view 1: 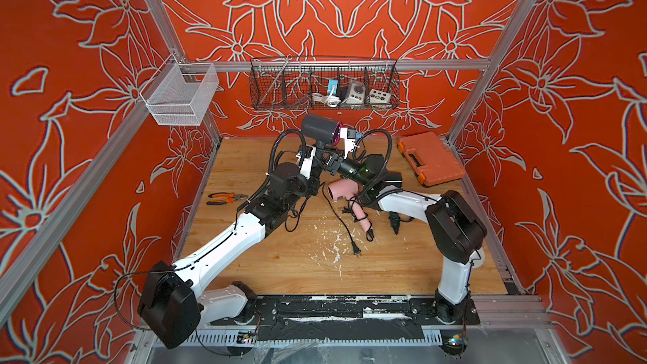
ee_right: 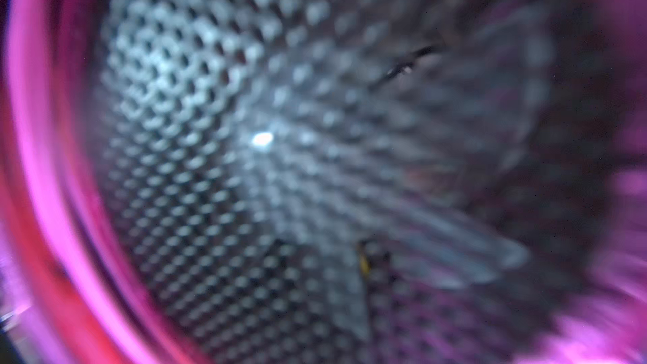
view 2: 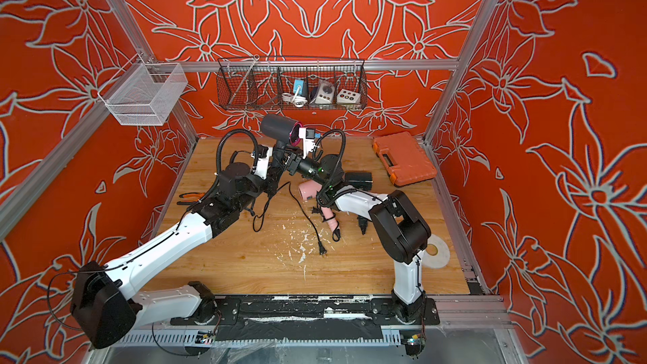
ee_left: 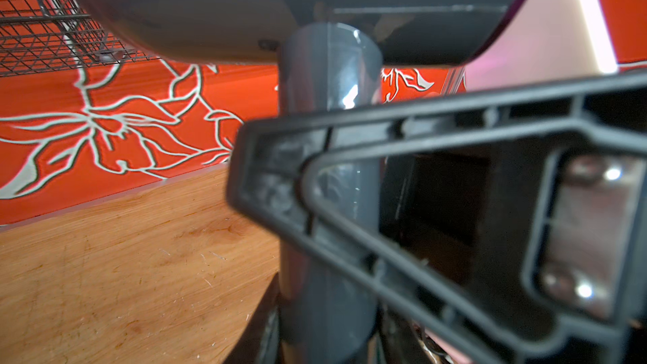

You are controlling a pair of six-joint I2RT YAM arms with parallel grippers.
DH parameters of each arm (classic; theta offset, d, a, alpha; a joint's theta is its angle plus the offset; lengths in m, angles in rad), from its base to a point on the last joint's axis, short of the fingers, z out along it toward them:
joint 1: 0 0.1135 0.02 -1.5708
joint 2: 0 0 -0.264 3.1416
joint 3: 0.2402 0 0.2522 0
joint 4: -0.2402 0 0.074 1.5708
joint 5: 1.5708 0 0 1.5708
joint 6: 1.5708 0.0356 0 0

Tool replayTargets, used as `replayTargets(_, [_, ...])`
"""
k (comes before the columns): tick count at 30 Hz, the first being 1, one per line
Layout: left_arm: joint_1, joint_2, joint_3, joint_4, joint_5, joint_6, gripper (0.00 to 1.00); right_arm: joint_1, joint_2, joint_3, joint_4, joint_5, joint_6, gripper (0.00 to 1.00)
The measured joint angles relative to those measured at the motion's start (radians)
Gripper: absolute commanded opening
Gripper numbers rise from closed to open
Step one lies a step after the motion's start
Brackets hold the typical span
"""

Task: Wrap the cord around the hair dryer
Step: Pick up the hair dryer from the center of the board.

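Mid-table, one grey dryer (view 1: 320,127); one pink dryer (view 1: 340,191)

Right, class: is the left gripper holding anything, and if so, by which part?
Yes: the left gripper holds the grey hair dryer, clamped round its handle.

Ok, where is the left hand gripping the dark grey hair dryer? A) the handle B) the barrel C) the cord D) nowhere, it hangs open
A: in the left wrist view the left hand is closed around the handle of the dark grey hair dryer, which it holds raised off the table.
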Motion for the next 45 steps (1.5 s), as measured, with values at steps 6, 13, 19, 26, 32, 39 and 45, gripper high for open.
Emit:
replayTargets(6, [-0.003, 0.000, 0.000, 0.009, -0.002, 0.003, 0.00, 0.000, 0.005, 0.002, 0.008, 0.003, 0.010, 0.00])
replayTargets(13, [-0.003, 0.000, 0.002, 0.006, -0.022, 0.005, 0.47, -0.002, 0.021, 0.037, -0.015, -0.014, 0.008, 0.00])
replayTargets(19, [-0.004, -0.005, 0.029, -0.032, -0.028, 0.012, 0.91, -0.039, 0.033, 0.129, -0.149, -0.080, -0.014, 0.00])
replayTargets(26, [0.006, -0.080, 0.054, -0.136, -0.005, 0.021, 0.95, -0.128, 0.050, 0.234, -0.337, -0.210, -0.052, 0.00])
replayTargets(32, [0.135, -0.169, 0.134, -0.271, 0.138, 0.004, 0.98, -0.195, 0.050, 0.281, -0.535, -0.394, -0.135, 0.00])
replayTargets(39, [0.276, -0.163, 0.299, -0.436, 0.380, 0.064, 0.99, -0.213, -0.016, 0.311, -1.050, -0.576, -0.510, 0.00])
replayTargets(45, [0.340, -0.101, 0.414, -0.588, 0.599, 0.161, 0.99, -0.209, -0.087, 0.447, -1.572, -0.647, -0.951, 0.00])
